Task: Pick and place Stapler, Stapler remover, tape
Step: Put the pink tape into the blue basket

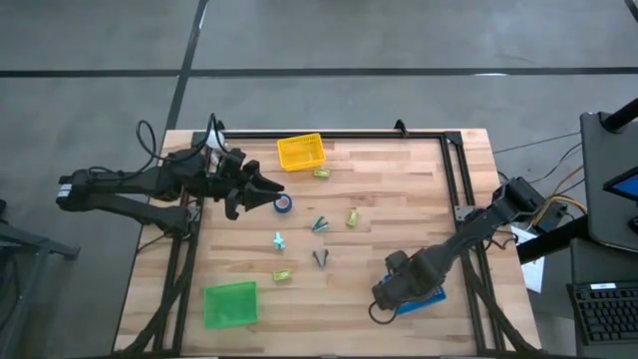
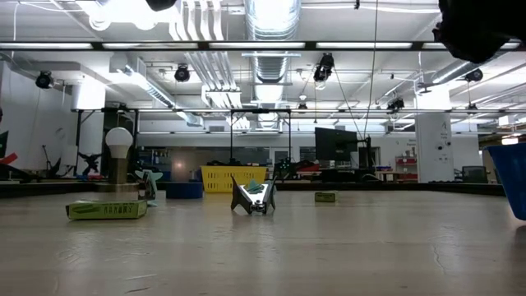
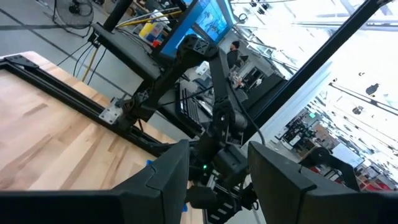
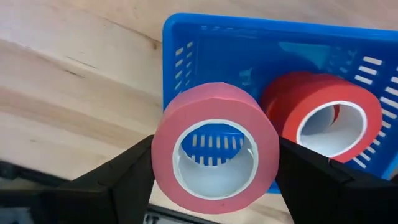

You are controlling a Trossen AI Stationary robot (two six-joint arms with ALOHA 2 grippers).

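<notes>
Pale wooden plank table [image 4: 74, 74] lies under the right tool [image 4: 214, 171], which grips a pink tape roll [image 4: 216, 146] above a blue slotted plastic basket [image 4: 205, 43] holding a red tape roll [image 4: 326, 115]; the left tool [image 3: 217, 180] is open.

We see open counter [image 1: 399, 189] between the arms; small items [image 1: 319, 225] clutter the middle, a yellow basket [image 1: 301, 152] the far edge.

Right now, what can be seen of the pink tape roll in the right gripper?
The pink tape roll is a ring of matte pink tape wound on a pale core, its centre hole facing the wrist camera. The right gripper holds it, one dark finger at each side. It hangs over the rim of the blue basket, whose slotted floor shows through the hole. A red tape roll already lies inside, right beside it; whether they touch is unclear.
</notes>
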